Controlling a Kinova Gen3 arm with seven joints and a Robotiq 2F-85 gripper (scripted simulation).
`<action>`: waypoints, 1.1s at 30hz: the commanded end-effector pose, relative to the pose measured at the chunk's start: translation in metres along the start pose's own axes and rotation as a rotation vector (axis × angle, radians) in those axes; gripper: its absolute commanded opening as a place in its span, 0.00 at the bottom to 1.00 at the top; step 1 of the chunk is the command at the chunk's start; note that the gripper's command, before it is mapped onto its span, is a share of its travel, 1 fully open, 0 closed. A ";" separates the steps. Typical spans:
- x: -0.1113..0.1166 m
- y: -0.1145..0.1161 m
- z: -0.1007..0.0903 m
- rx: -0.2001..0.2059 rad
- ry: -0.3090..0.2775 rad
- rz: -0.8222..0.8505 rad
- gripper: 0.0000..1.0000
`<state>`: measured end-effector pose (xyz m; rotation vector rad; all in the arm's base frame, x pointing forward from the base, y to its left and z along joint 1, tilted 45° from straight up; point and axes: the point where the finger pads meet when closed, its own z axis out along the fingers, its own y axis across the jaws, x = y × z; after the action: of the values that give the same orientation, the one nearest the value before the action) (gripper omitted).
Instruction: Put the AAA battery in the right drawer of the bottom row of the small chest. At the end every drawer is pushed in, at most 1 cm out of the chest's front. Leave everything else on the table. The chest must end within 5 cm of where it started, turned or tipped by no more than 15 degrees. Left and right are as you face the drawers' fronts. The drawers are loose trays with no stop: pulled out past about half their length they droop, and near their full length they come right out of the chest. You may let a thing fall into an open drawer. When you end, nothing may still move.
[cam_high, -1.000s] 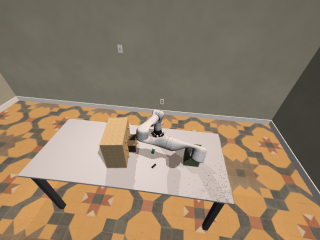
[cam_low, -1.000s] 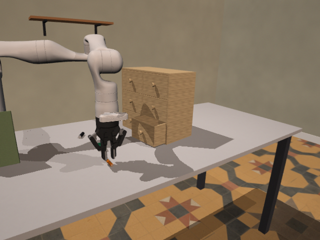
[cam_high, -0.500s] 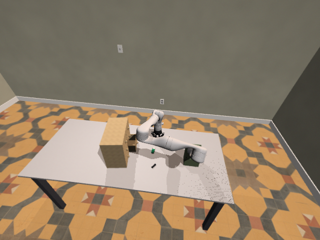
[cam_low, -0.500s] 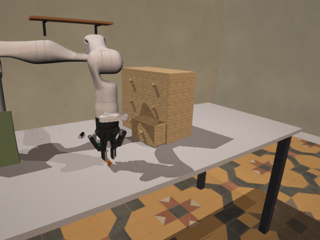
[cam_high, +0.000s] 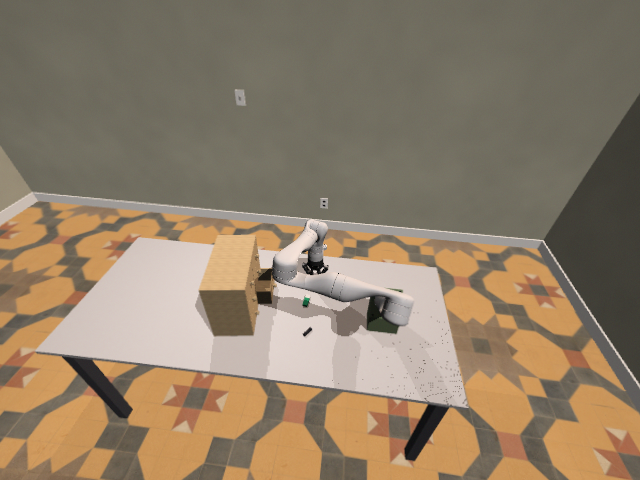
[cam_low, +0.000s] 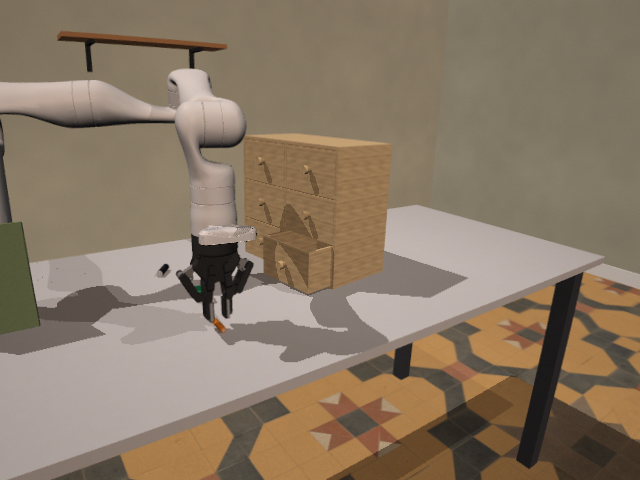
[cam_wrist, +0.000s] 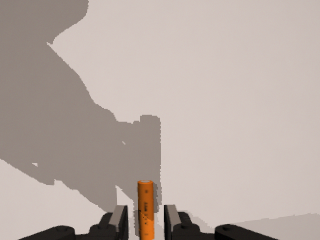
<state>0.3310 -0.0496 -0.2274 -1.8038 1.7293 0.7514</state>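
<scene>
Battery (cam_wrist: 146, 211) lies between my gripper's (cam_wrist: 146, 227) part-open, ungripping fingers, pointing at twelve o'clock, so closing pinches it; drawer (cam_low: 298, 259) waits open.

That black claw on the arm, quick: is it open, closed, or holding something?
Gripper: open only partway, holding nothing. The orange battery lies on the table between its jaws, not yet pinched.

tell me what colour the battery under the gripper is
Orange; the battery shows best in the wrist view, between the gripper's fingers.
</scene>
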 end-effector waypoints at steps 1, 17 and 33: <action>0.000 -0.001 -0.001 0.001 0.001 0.000 0.24; 0.000 -0.001 -0.001 0.001 0.001 0.000 0.24; 0.000 -0.001 0.008 0.001 0.001 0.000 0.24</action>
<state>0.3323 -0.0455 -0.2320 -1.8022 1.7300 0.7465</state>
